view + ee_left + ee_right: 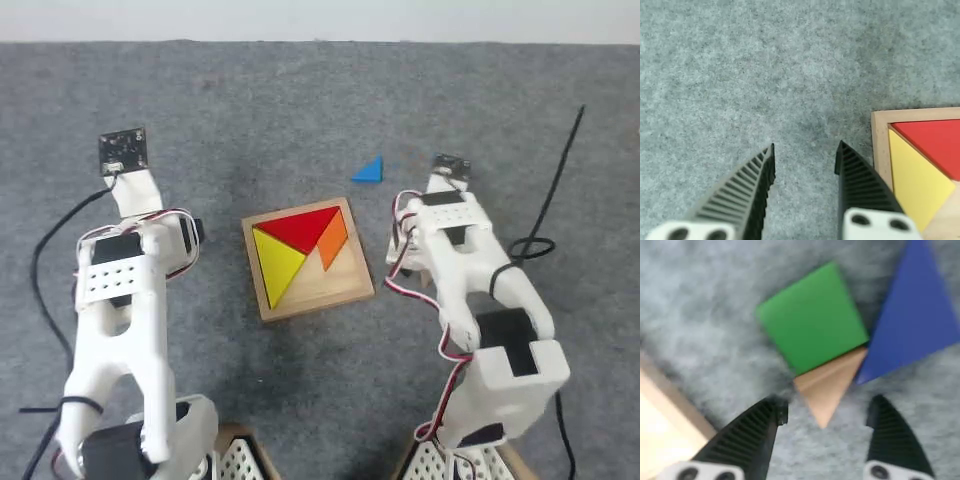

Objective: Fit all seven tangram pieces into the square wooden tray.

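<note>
Finding the square wooden tray (322, 303) sitting slightly turned on grey carpet (250, 120) between the two arms, holding a red triangle (300, 228), a yellow triangle (276, 265) and an orange parallelogram (333, 243), with bare wood beside them. Spotting a small blue triangle (368, 170) lying beyond the tray, apart. Holding the left gripper (805, 160) spread and empty just beside the tray's rim. Holding the right gripper (827, 412) open over a tan triangle (830, 385) touching a green square (812, 317) and a larger blue triangle (915, 315).

Tray (330, 280) blocks ctr, carpet (250, 110) beyond passable — blue triangle (368, 171) in way
</note>
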